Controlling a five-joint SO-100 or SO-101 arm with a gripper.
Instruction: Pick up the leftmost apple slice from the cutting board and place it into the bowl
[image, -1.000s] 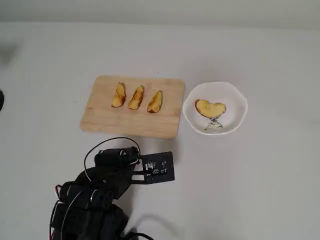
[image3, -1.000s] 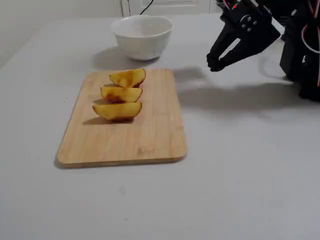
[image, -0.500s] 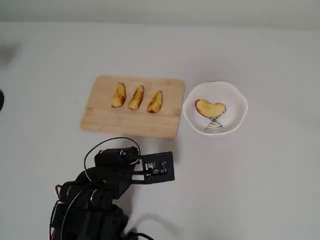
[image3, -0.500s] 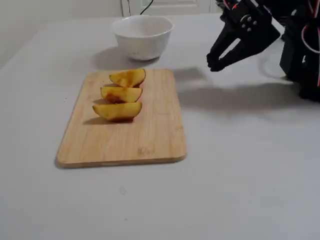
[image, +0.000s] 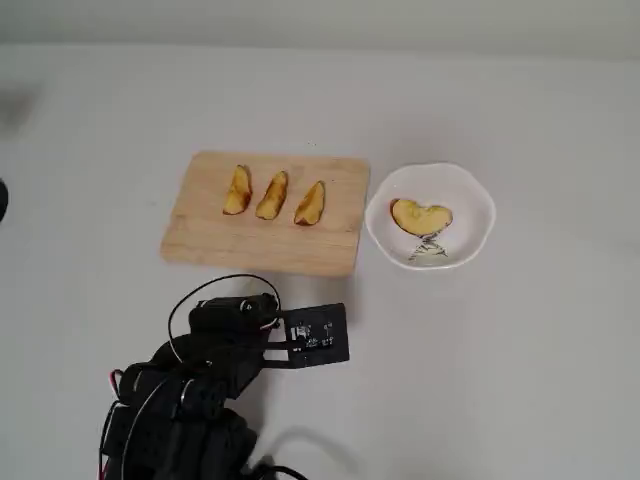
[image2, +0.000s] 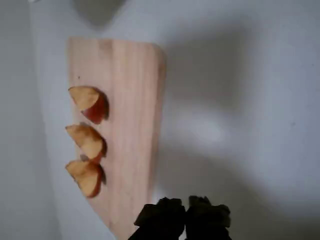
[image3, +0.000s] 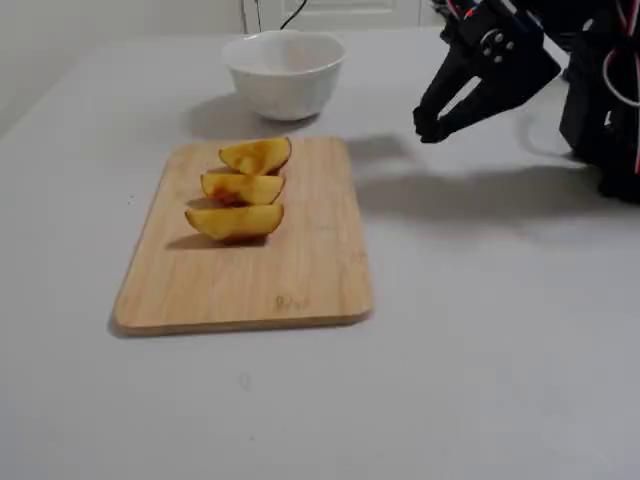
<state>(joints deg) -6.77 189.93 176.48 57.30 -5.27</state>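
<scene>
The big apple slice (image: 420, 216) lies in the bowl (image: 478, 200), so the empty, closed hand (image3: 428, 128) should just rest away from the board (image: 200, 235).

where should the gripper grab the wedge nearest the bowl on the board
Grip the wedge nearest the bowl across its narrow width at mid-length, coming straight down. It is a slim crescent, and the middle wedge lies apart on the board, probably leaving finger room.

White bowl (image: 474, 200) with a grey mark; pale wooden board (image: 210, 235); yellow-brown slices (image: 273, 195), reddish-skinned; black pincer (image3: 428, 125); grey-white tabletop (image: 540, 350).
</scene>
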